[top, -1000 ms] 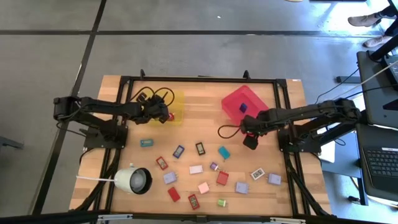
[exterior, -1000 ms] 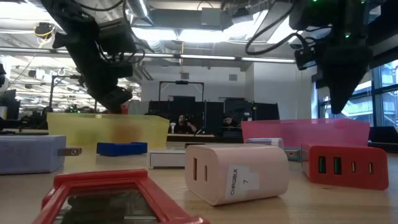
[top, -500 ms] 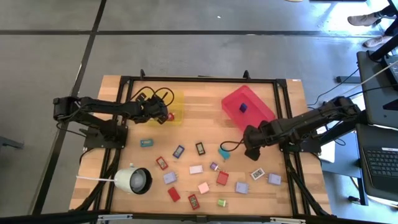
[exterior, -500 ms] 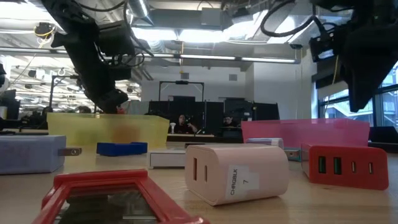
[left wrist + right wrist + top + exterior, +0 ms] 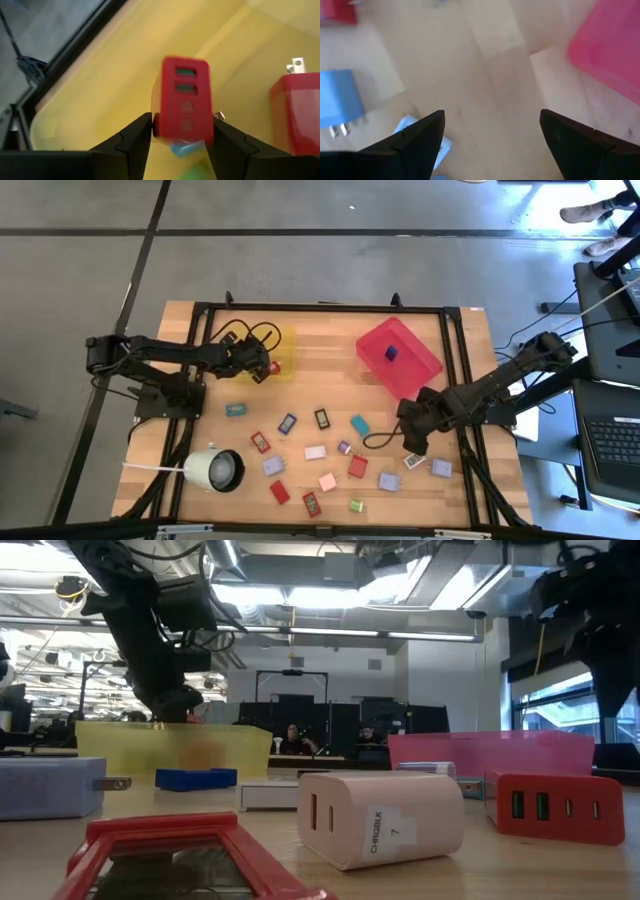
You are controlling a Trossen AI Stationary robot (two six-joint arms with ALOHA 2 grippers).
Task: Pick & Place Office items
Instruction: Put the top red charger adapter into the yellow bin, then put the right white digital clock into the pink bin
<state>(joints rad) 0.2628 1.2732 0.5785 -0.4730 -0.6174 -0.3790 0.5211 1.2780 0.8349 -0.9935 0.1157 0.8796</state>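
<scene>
My left gripper (image 5: 262,367) hovers over the yellow tray (image 5: 284,352), shut on a red block with port slots (image 5: 184,102). A second red block (image 5: 297,112) lies on the tray floor beside it. My right gripper (image 5: 413,442) is open over bare wood near the table's right side, just above a white block (image 5: 414,461) and right of a teal block (image 5: 360,424). Its wrist view shows a blue block (image 5: 337,102) lying flat on the table. Several more coloured blocks lie flat across the near half of the table. My left gripper pinches the red block between its two fingers (image 5: 137,132), one on each long side near the block's lower end (image 5: 182,131). The slotted face is turned toward the wrist camera. The block is lifted clear above the yellow tray floor (image 5: 100,90).
The red tray (image 5: 398,355) with a small blue item (image 5: 391,352) sits at the far right. A white round lamp-like object (image 5: 215,470) lies near the left near corner. The table's black frame rails run along all its edges. Bare wood shows between the two trays.
My right gripper has swung from beside the red tray toward the table's near edge and right, ending over the blocks by the right rail, its fingers still open. My left gripper has stayed over the yellow tray with the red block.
</scene>
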